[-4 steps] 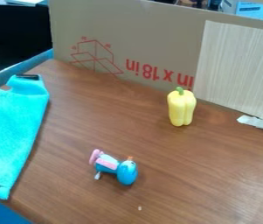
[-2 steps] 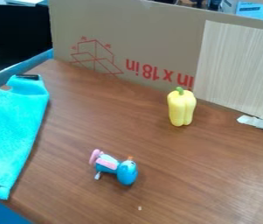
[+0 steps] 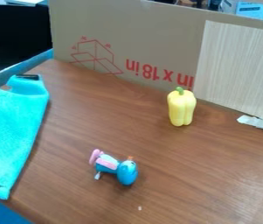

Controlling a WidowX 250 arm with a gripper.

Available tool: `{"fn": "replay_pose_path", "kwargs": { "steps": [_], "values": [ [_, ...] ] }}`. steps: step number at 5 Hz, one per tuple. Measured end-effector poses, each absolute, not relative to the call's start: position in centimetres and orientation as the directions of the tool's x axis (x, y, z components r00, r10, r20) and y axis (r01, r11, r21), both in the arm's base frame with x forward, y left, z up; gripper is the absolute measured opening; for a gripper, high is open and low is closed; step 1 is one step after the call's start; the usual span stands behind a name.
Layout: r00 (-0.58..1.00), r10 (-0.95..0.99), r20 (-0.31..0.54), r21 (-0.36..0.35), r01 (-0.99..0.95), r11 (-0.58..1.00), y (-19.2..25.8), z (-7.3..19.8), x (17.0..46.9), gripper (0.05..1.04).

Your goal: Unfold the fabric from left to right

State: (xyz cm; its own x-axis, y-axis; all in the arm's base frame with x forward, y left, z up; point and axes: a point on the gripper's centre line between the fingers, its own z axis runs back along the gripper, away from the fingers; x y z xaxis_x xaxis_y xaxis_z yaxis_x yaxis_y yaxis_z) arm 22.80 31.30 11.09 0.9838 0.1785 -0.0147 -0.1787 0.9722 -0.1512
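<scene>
The fuzzy bright turquoise fabric [image 3: 11,131] lies at the left edge of the brown wood-grain tabletop [image 3: 157,153]. I can't tell what the fingers are doing. Pulled too far right, the cloth could knock over the small blue-and-pink toy [image 3: 117,167]. Its black corners look stiff.

Upside-down red print [image 3: 147,71] on the cardboard panel [image 3: 157,35] reads "in x 18 in"
</scene>
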Motion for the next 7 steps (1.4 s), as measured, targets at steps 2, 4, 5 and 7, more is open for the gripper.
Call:
{"fn": "replay_pose_path", "kwargs": {
  "steps": [2, 4, 5, 7],
  "values": [
    [0.979, 0.202, -0.019, -0.190, -0.202, 0.961, 32.8, 10.0, 22.7, 1.001],
    [0.981, 0.189, -0.035, -0.215, -0.193, 0.957, 33.2, 9.0, 22.0, 1.001],
    [0.981, 0.194, -0.025, -0.198, -0.195, 0.960, 33.4, 8.7, 22.2, 1.001],
    [0.975, 0.218, -0.039, -0.175, -0.221, 0.959, 33.5, 7.6, 21.9, 1.001]
  ]
}}
